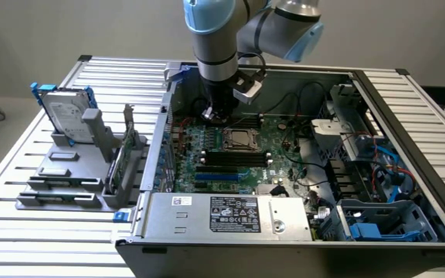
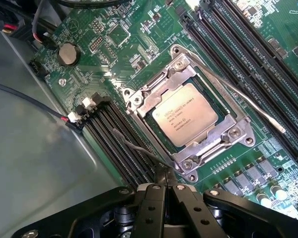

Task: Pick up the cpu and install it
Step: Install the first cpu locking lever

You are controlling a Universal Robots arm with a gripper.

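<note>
The cpu is a small square chip with a silver top and printed lettering. It lies flat in the motherboard socket, with the metal retention frame around it. In the exterior view the cpu sits mid-board inside the open computer case. My gripper is just beside one corner of the socket, its two black fingers pressed together. A thin socket lever runs up to the fingertips; it is not pinched there. In the exterior view the gripper hangs low over the board, toward that view's left of the socket.
A second socket lever sticks out over the black memory slots. More memory slots flank the near side. The case wall stands close to the arm. A hard drive with blue brackets and grey holders sit outside the case.
</note>
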